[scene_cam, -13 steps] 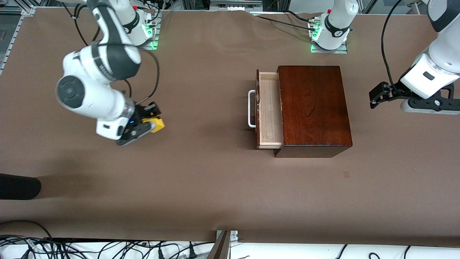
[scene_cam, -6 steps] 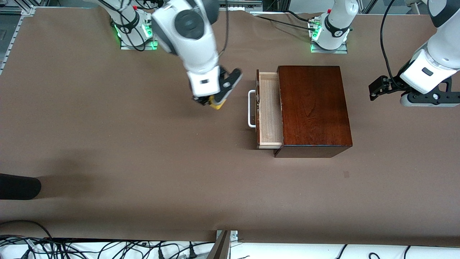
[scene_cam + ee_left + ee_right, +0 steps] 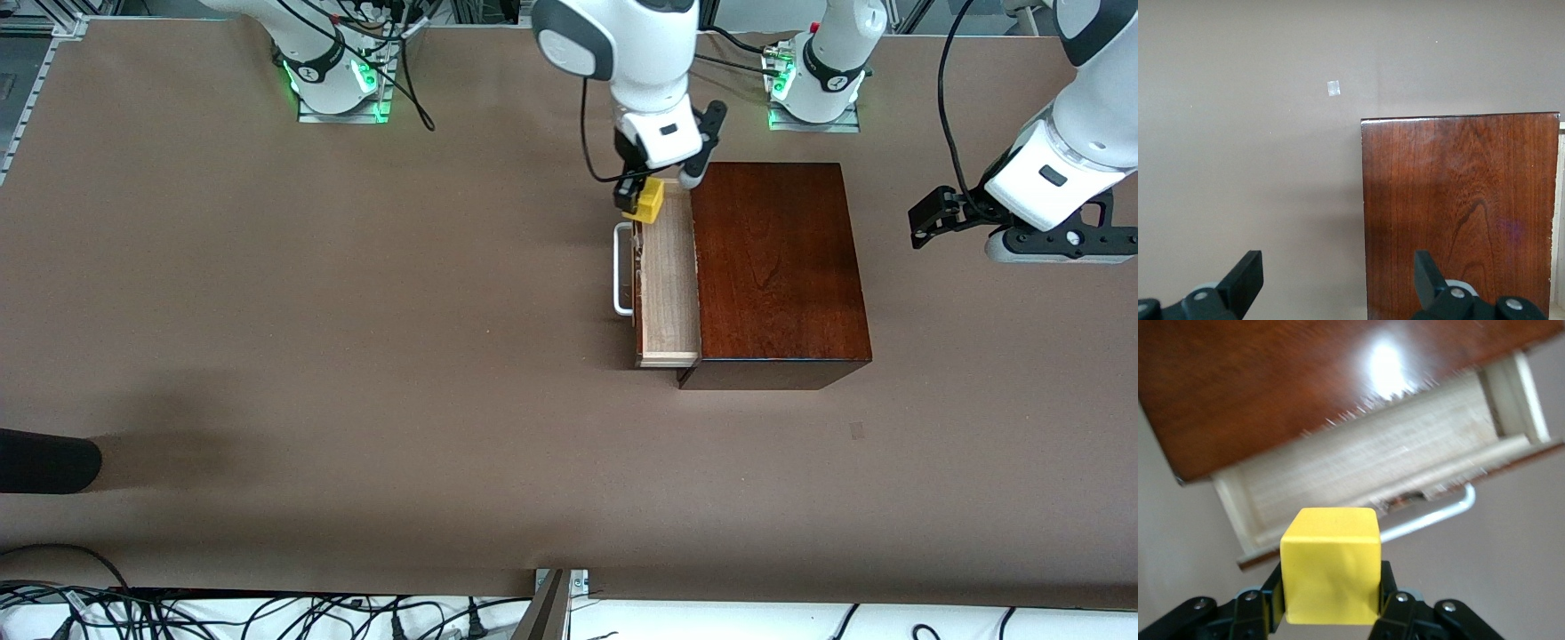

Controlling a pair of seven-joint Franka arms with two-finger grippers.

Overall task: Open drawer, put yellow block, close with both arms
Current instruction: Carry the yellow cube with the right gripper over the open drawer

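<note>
The right claw (image 3: 642,197) grips the yellow block (image 3: 645,200) over the end of the open drawer (image 3: 667,276) nearest the robots' bases, by the mahogany box (image 3: 775,267). Toward the left arm's end of the tabletop (image 3: 356,356), the left claw (image 3: 1338,293) hangs wide open beside the box, waiting.

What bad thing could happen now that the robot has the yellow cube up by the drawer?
The yellow block, pinched in the right gripper, hangs over the front corner of the open drawer, close to its front edge. Let go here, it might clip the rim and fall on the table.

The drawer is only partly pulled out of the wooden box, so the gap is narrow and the jaws might bump the box.

The left gripper waits, open, beside the box.
</note>
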